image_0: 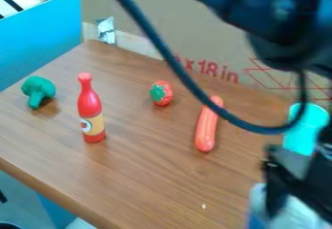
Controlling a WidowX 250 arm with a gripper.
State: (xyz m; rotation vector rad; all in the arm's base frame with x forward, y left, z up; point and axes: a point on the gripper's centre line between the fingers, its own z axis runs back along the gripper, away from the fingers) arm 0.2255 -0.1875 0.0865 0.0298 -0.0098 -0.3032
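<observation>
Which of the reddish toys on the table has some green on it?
The strawberry, between the bottle and the sausage. Only it has a green top; the bottle has a tan label, the sausage is plain.

The wood-grain table (142, 184) bears broccoli (39, 90), an upright bottle (91, 110), a strawberry (161, 93) and a sausage (207, 130).

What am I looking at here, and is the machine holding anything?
This one picture comes from a fixed camera looking down at a slant. The dark machinery at the upper right is a robot arm; its black gripper, the part that grasps, is at the lower right. A cable loops across the view. On the wooden table are toy broccoli, an upright red bottle, a toy strawberry and a sausage. I can't tell whether anything is held.
</observation>
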